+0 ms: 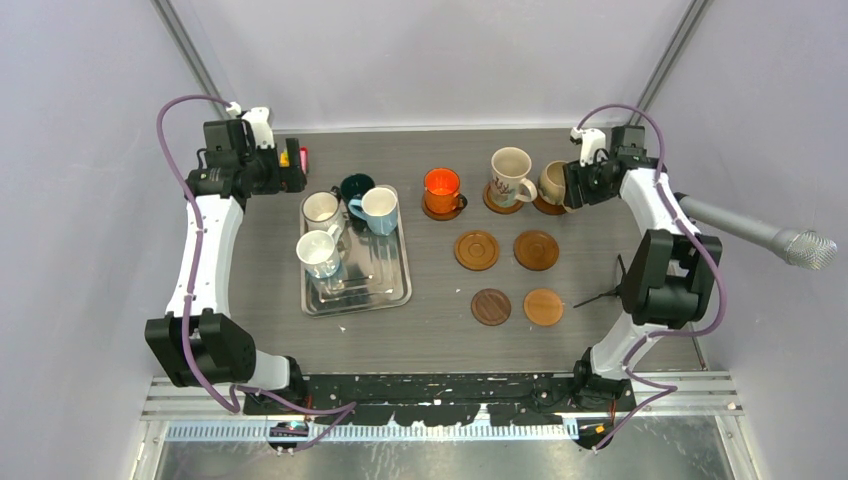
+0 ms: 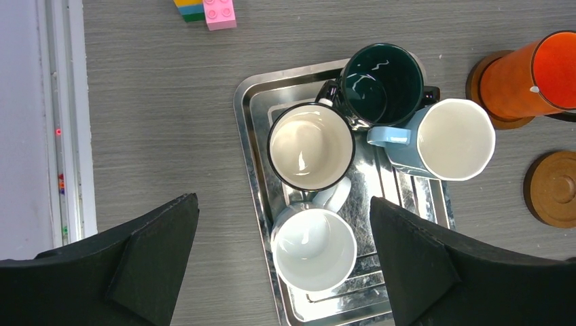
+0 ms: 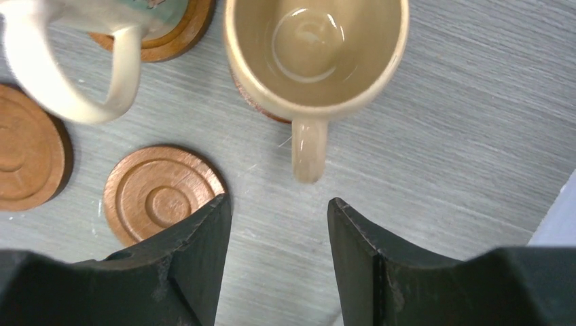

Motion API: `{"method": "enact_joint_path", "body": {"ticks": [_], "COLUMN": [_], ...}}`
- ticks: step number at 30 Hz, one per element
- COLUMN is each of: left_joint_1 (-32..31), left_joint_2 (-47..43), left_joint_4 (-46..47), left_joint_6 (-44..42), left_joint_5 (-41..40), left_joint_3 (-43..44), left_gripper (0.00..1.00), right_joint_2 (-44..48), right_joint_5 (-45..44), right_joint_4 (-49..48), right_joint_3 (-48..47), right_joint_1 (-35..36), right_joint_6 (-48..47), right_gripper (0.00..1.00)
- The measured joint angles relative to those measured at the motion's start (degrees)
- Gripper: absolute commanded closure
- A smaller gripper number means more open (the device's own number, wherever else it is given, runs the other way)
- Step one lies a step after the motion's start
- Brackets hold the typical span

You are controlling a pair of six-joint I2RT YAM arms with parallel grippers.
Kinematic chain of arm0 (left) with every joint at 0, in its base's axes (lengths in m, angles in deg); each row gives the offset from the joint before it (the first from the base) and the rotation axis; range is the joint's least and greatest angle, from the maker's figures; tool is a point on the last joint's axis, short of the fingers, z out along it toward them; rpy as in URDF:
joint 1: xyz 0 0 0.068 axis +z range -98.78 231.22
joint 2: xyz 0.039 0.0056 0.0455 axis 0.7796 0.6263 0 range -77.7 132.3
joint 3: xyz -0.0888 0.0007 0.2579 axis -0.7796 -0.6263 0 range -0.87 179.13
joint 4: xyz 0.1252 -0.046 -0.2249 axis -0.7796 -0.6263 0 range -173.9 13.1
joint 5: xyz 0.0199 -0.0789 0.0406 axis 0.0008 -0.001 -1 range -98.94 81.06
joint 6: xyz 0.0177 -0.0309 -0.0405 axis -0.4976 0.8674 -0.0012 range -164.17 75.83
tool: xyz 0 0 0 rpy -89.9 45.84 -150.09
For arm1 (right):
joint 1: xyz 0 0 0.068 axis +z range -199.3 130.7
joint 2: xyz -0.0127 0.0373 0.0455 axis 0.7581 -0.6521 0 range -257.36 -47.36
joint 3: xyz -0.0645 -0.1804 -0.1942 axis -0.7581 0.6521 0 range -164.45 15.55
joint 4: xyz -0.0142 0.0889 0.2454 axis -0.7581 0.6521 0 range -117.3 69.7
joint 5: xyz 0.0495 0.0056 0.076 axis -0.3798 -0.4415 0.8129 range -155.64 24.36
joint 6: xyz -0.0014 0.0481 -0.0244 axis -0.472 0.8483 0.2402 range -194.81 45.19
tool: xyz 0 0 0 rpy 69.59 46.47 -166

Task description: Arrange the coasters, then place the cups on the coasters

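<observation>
Four empty coasters (image 1: 477,250) lie in a square right of centre, one dark brown (image 1: 491,306), one orange-tan (image 1: 544,306). At the back, an orange cup (image 1: 441,190), a cream patterned cup (image 1: 510,178) and a beige cup (image 1: 552,183) each stand on a coaster. My right gripper (image 3: 280,204) is open just behind the beige cup's handle (image 3: 309,153), holding nothing. My left gripper (image 2: 284,198) hangs wide open behind and left of the tray. A black-rimmed cup (image 2: 310,146), a dark green cup (image 2: 380,81) and a light blue cup (image 2: 452,139) stand beside the tray's white cup.
The silver tray (image 1: 392,290) sits left of centre with four cups on it. Coloured toy blocks (image 2: 204,10) lie at the back left near the left wrist. A grey microphone (image 1: 790,242) reaches in from the right wall.
</observation>
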Motion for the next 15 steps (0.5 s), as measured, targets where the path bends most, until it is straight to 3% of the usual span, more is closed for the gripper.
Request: {"method": "enact_joint_path", "body": {"ticks": [10, 15], "left_joint_1": [0.0, 0.0], "left_joint_2": [-0.5, -1.1], "left_joint_4": [0.3, -0.5], "left_joint_6": [0.0, -0.9], "left_joint_5": [0.9, 1.1], "left_joint_3": [-1.9, -2.3], "left_gripper": [0.0, 0.0], "right_joint_2": [13.1, 17.0], "right_joint_5": [0.8, -0.1], "right_joint_4": [7.2, 9.3], "right_joint_3": [0.5, -1.7], "right_joint_1": [1.9, 10.9], "right_joint_6": [4.4, 6.9], "right_gripper": [0.4, 0.4]}}
